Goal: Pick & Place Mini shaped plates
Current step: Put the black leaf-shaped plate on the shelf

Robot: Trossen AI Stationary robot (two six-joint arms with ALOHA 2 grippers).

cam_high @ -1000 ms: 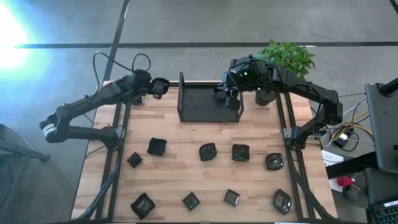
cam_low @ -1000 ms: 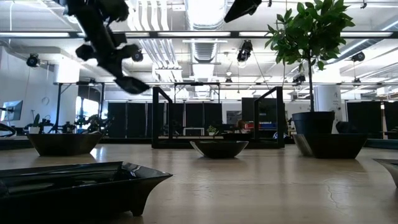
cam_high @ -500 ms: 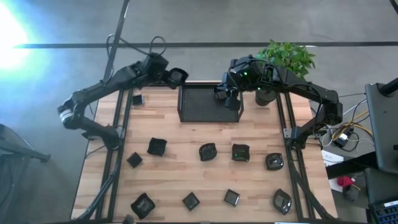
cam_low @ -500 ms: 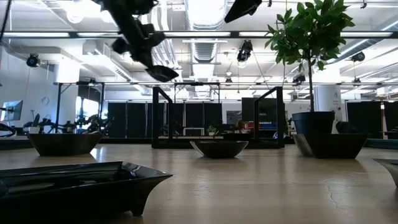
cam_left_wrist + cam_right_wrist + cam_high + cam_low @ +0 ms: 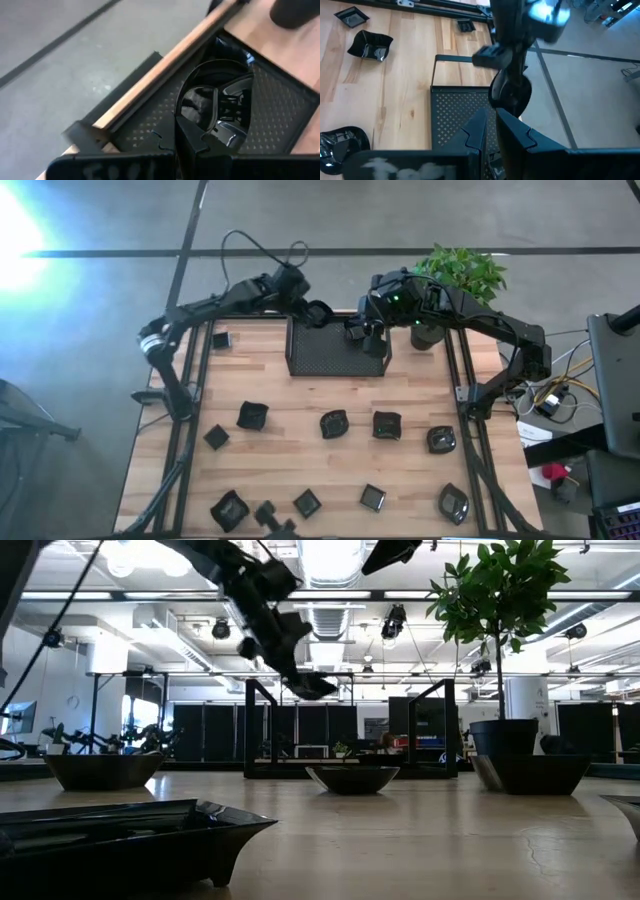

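My left gripper [image 5: 306, 310] is shut on a round black glossy mini plate [image 5: 215, 107], which it holds in the air over the far left corner of the black mesh tray [image 5: 335, 348]. The low view shows this plate [image 5: 310, 687] tilted, high above the table. My right gripper [image 5: 364, 333] hovers over the tray's far right part. Its fingers [image 5: 515, 131] stand almost together, and I see nothing between them. Several more mini plates, such as one [image 5: 252, 416] and another [image 5: 387, 425], sit base-down on the wooden table. My left gripper pinches the round plate's rim [image 5: 192, 131] between its two fingers, on the side of the plate nearest the gripper. The fingers come slanting down from the table's far left. The plate sticks out beyond the fingertips, tilted and lifted clear above the tray.
A potted plant [image 5: 455, 275] stands at the far right corner beside the tray. One small plate [image 5: 221, 339] sits at the far left edge. Two loose rows of plates fill the table's middle and near part. Bare wood lies between the tray and the plates.
My left gripper has swung along the far edge toward the table's right, from beyond the far left corner to over the tray's far left corner. It has rolled at the wrist and kept the round plate, still lifted clear.
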